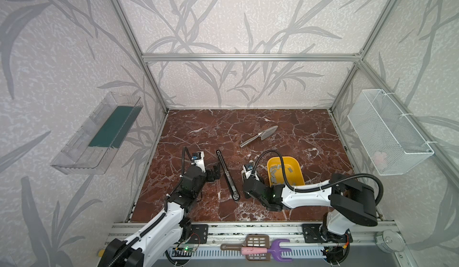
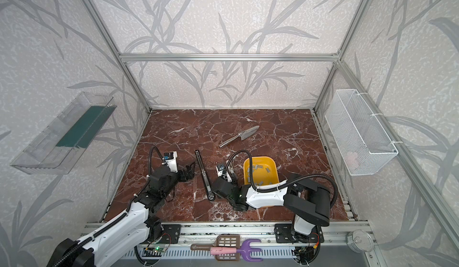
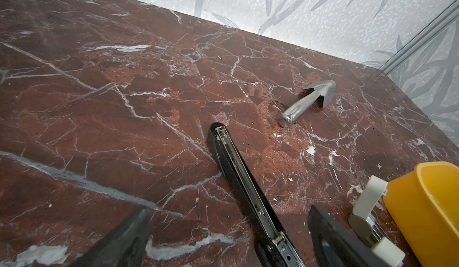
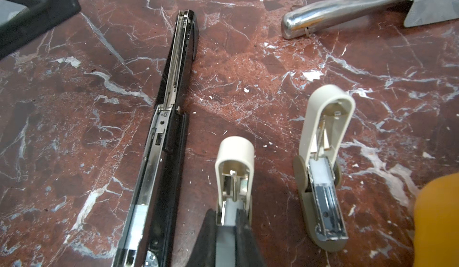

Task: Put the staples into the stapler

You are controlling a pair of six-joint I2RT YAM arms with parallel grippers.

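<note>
While my left tool stands wide open just left of the long black stapler, my right tool is closed, tips at an opened beige stapler on its other side; farther that way the staples lie loose in a yellow tray.

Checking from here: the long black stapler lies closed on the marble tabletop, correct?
Not closed. The long black stapler lies opened out flat on the marble tabletop, its metal staple channel exposed; the right wrist view shows it.
</note>
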